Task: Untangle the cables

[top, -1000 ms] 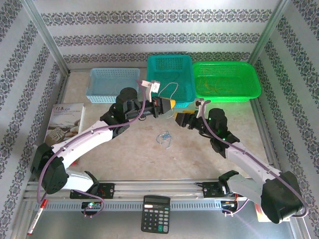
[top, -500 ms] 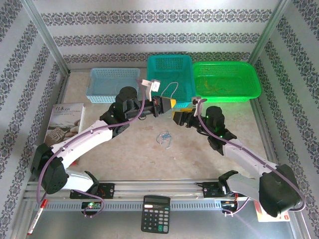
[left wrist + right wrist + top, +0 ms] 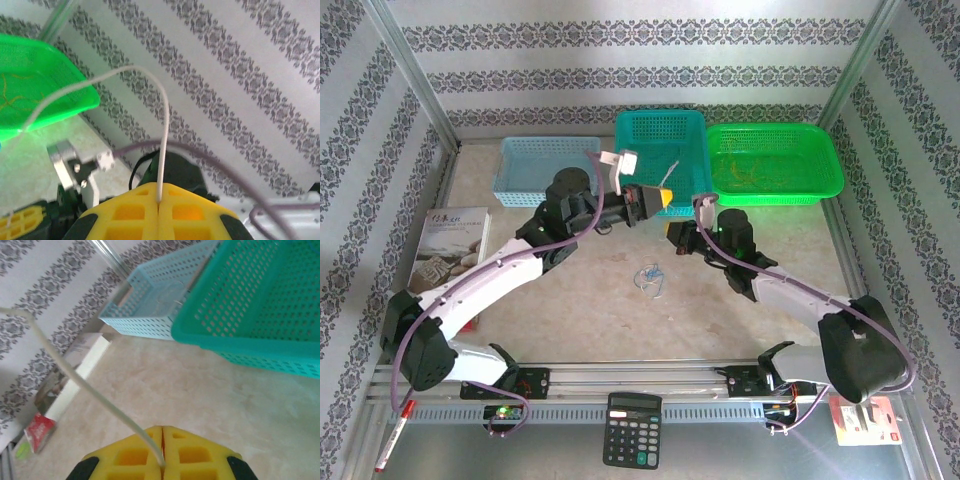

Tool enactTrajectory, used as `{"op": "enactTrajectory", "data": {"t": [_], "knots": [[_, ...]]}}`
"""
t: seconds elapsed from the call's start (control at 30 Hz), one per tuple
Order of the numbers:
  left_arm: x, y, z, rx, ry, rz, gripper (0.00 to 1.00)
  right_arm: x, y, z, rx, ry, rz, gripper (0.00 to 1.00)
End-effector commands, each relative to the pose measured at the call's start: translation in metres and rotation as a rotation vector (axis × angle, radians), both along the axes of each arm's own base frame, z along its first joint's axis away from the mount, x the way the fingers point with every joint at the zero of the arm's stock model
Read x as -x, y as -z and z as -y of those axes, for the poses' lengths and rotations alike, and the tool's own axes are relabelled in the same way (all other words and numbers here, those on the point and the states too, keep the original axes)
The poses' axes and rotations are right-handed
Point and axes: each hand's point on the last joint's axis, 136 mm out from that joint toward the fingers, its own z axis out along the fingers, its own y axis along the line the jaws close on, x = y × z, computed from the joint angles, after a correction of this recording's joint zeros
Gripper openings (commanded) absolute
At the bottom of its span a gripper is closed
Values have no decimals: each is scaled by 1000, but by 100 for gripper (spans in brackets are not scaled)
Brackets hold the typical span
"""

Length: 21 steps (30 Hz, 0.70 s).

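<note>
One thin white cable (image 3: 163, 115) runs between my two grippers above the table. My left gripper (image 3: 663, 199) hangs in front of the teal basket, and its yellow fingertips (image 3: 145, 210) are shut on one end of that cable. Just below and to its right, my right gripper (image 3: 672, 236) is shut on the same cable (image 3: 85, 382), which enters the seam between its fingers and rises up-left. A small tangle of pale bluish and yellowish cables (image 3: 650, 278) lies loose on the table below both grippers.
Three baskets line the back: light blue (image 3: 548, 142), teal (image 3: 660, 114) and green (image 3: 775, 198), the green one with thin yellowish wires in it. A book (image 3: 450, 245) lies at the left. A calculator (image 3: 630, 428) sits at the near edge.
My right gripper has gone from open to shut on the white cable, and its arm has swung left toward the left gripper. The left gripper has risen slightly toward the back.
</note>
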Motion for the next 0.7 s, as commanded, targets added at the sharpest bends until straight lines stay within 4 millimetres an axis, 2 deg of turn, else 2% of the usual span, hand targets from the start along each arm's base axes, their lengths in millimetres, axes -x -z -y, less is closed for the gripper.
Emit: {"op": "enactTrajectory", "data": {"t": [0.0, 0.1, 0.2, 0.37, 0.47, 0.57, 0.6, 0.67], "knots": [[-10, -71, -37, 147, -89, 102, 0, -7, 18, 18, 17, 85, -15, 0], [-26, -96, -63, 185, -154, 130, 0, -8, 36, 32, 37, 137, -53, 0], [-39, -117, -82, 204, -194, 162, 0, -6, 44, 35, 40, 145, -76, 0], [-56, -137, -95, 208, -230, 197, 0, -6, 46, 36, 39, 150, -90, 0], [-66, -146, -100, 201, -240, 213, 0, -5, 35, 28, 9, 115, -81, 2], [-78, -151, -105, 188, -252, 227, 0, -2, 15, 15, -15, 50, -58, 45], [-83, -153, -108, 178, -263, 233, 0, -2, 10, 13, -11, 46, -55, 56], [-91, -158, -115, 165, -287, 251, 0, -2, 2, 12, -14, 40, -54, 64]]}}
